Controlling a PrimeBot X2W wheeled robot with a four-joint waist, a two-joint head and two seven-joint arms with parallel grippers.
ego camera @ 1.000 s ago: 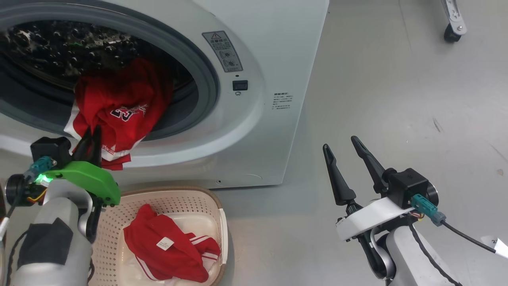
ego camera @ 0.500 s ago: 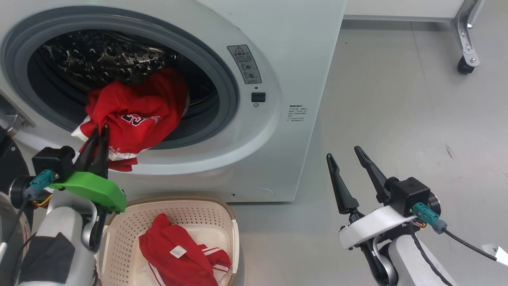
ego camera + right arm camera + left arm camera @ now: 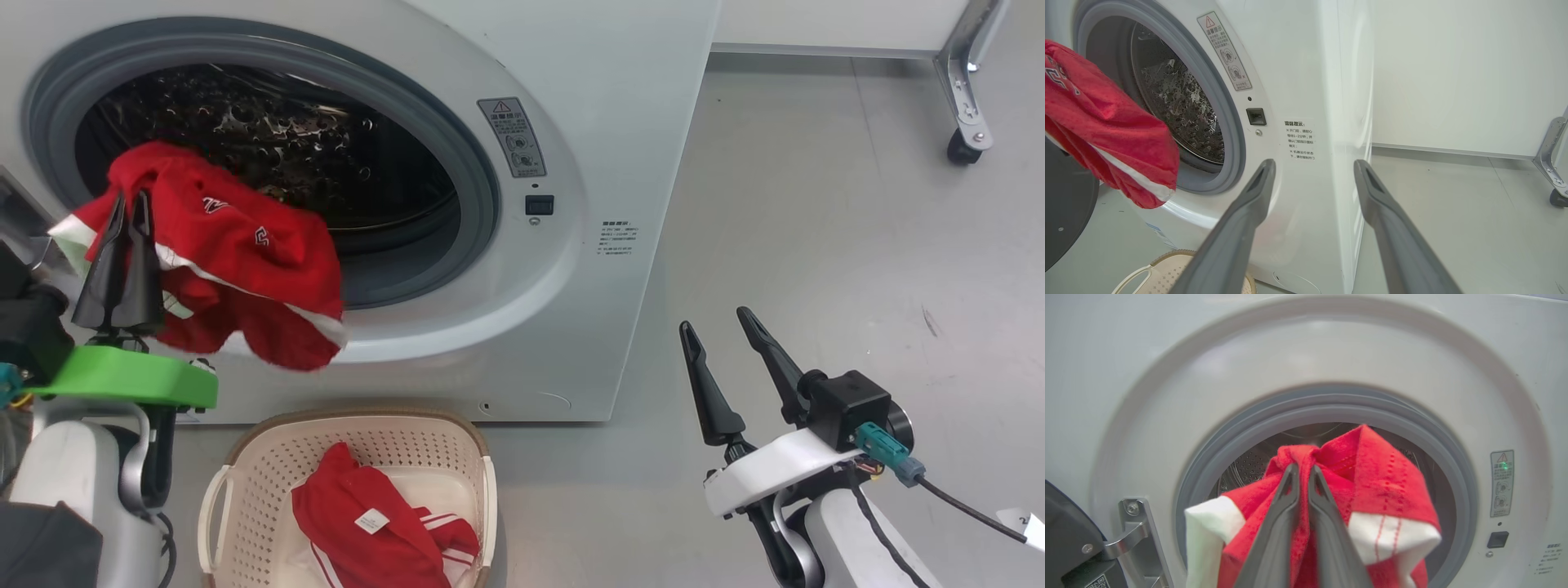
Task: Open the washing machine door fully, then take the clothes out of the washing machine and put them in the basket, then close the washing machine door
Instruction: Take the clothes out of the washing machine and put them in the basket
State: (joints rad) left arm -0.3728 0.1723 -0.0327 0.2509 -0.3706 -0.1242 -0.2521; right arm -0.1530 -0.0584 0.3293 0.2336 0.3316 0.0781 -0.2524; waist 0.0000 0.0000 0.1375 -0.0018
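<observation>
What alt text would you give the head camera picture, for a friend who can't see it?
The left gripper, shut on a red garment with white trim, holds it before the open washing machine. A cream basket on the floor below holds another red garment. The right gripper hangs open, empty, at lower right.

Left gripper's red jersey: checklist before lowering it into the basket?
1. Left gripper shut on red white-trimmed jersey: ok.
2. Jersey out of grey-ringed steel drum: ok.
3. Jersey directly above cream perforated plastic basket: not yet.
4. Room in basket beside red garment with white tag: ok.
5. Right gripper open, off to the side: ok.
6. Drum empty: cannot tell, jersey hides part.
</observation>
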